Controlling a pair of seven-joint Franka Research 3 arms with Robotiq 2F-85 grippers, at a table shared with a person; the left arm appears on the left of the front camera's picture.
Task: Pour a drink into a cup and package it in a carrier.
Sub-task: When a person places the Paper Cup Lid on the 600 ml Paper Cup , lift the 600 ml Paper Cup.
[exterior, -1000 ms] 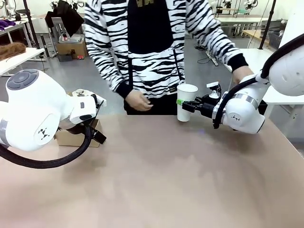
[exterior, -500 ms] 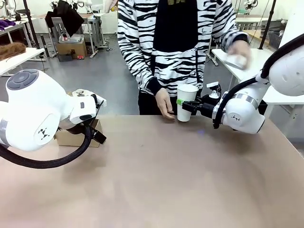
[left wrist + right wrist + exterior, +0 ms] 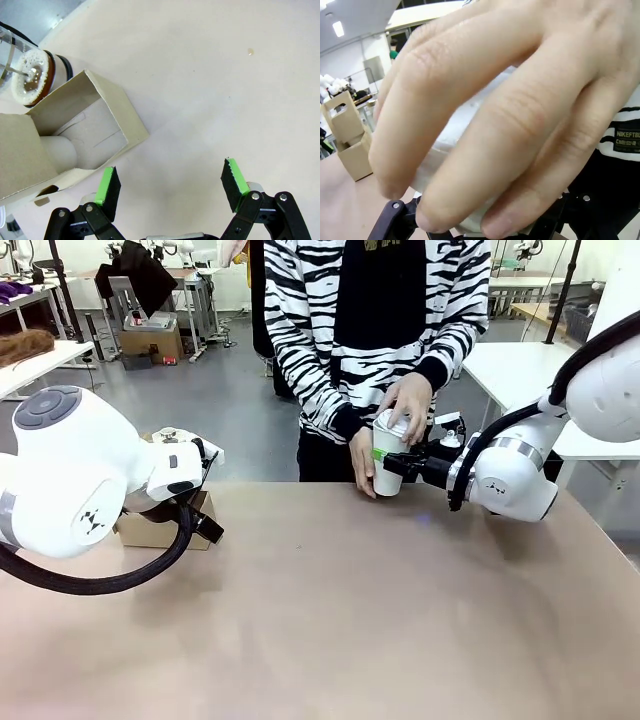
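Observation:
The white paper cup (image 3: pixel 385 478) stands at the table's far edge, and my right gripper (image 3: pixel 384 459) is shut on its side. One of the person's hands (image 3: pixel 408 400) lies over the cup's top. The other hand (image 3: pixel 360 458) rests against its left side. In the right wrist view the fingers (image 3: pixel 520 115) cover most of the cup (image 3: pixel 451 150). My left gripper (image 3: pixel 171 182) hangs open over bare table beside the brown cardboard carrier (image 3: pixel 107 107). The drink shows dark and foamy in the glass pitcher (image 3: pixel 31 76) behind the carrier.
My bulky left arm (image 3: pixel 75 485) hides most of the carrier (image 3: pixel 150 532) in the front view. A white rounded thing (image 3: pixel 59 151) sits inside the carrier. A small drop (image 3: pixel 250 51) marks the table. White tables (image 3: pixel 520 365) stand behind the person.
The person's hand has come back from the table behind and now lies on top of the cup; the other hand rests beside it. Neither arm has moved.

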